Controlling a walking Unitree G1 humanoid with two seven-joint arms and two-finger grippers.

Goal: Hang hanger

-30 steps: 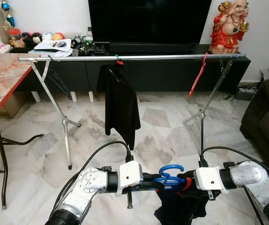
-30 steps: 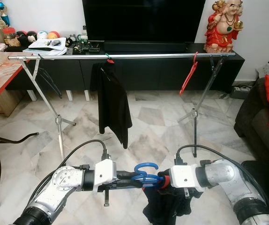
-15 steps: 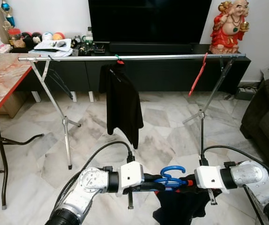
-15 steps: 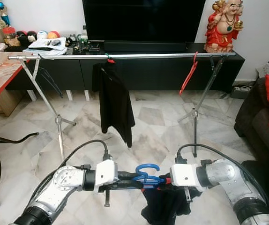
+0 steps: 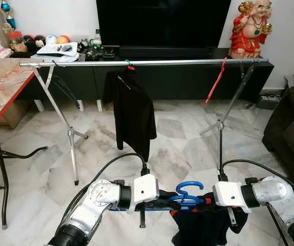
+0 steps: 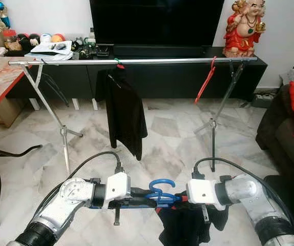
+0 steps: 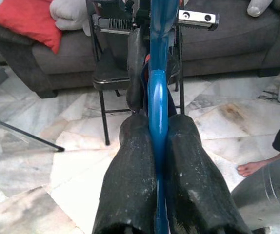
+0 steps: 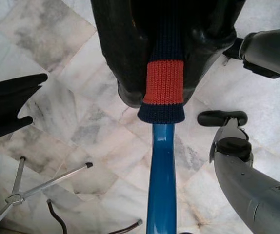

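Rail (image 5: 152,62): we see a steel bar across the room on two folding stands, well beyond the arms. From left to right it carries a dark wire hanger, a black shirt (image 5: 133,113) on a green hook, and a bare red hanger (image 5: 216,82). The stretch between shirt and red hanger is free.
Left gripper (image 7: 157,141): fingers closed tight on the blue hanger's left arm, the plastic pinched flat between both pads.
Hanger (image 5: 186,191): blue plastic, held low and level between the two grippers, hook up and open toward the right gripper. We judge it stiff, light and smooth; it may twist in a one-sided hold.
Garment (image 5: 201,228): dark cloth draped from the hanger, hanging slack below. We judge it soft and free to swing, adding most of the load; it may slide along the arm if the hanger tilts.
Right gripper (image 8: 163,87): fingers closed on the hanger's right arm through a navy and red knit cuff (image 8: 163,90), a less slippery hold than bare plastic.
Hold advised: keep both arms of the hanger gripped near the shoulders, hook left clear for the rail.
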